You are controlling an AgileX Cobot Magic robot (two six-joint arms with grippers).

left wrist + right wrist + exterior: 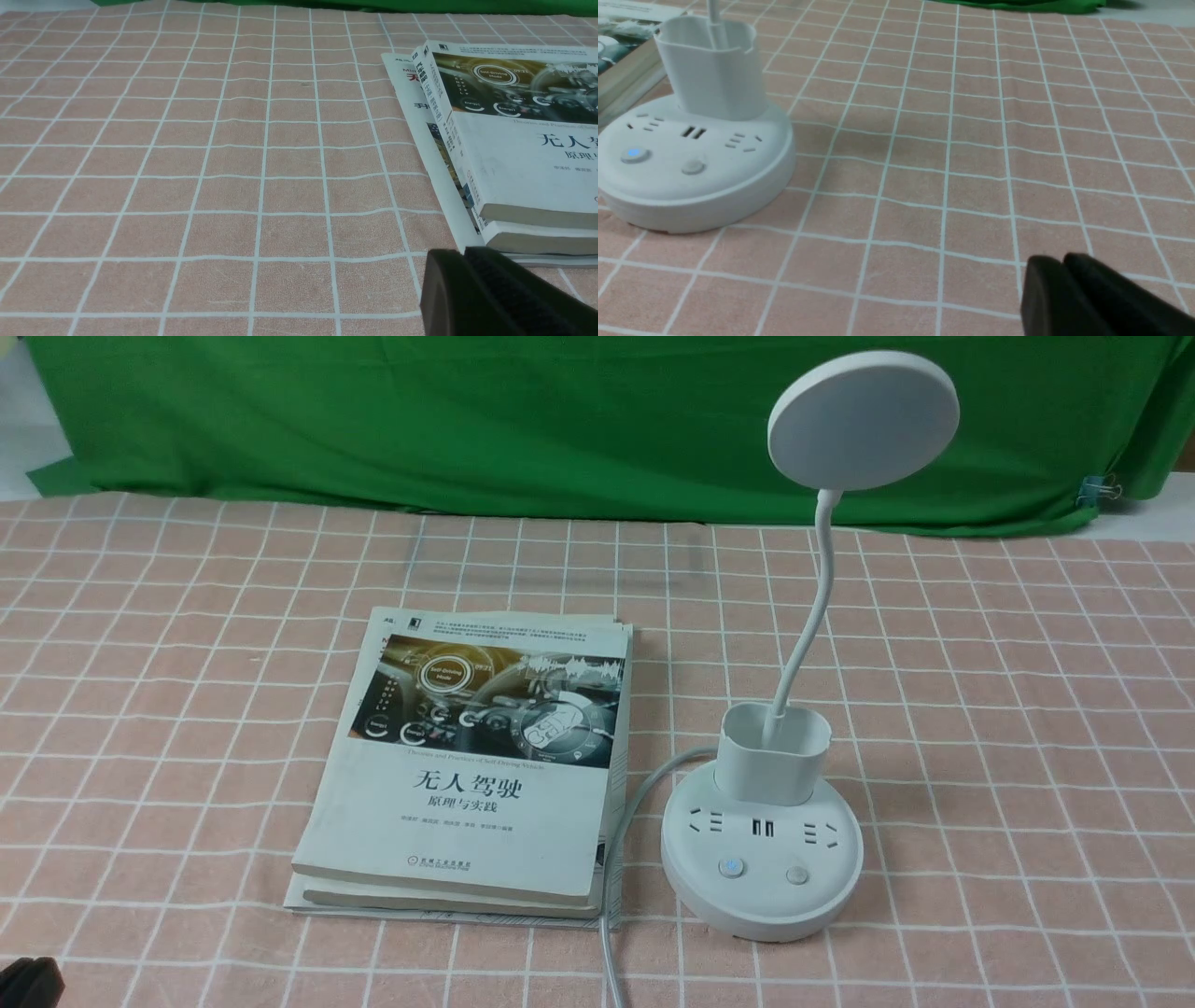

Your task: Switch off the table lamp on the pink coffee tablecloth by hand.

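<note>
Still to reach the lamp [773, 754].
My right gripper [1063, 268], closed, must press the lit button [634, 154]; left gripper [467, 261] closed too.

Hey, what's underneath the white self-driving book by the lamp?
A second white paperback book and a thin white booklet lie beneath it; their covers are mostly hidden.

On the cover of the top book [464, 775] I read the big title 无人驾驶, with 原理与实践 directly at its six o'clock. At the title's twelve o'clock, a ring in the cover photo says "Self-Driving Mode". My left wrist camera also shows two small rings marked "Energy". The author and publisher lines are too small for me to read.
</note>
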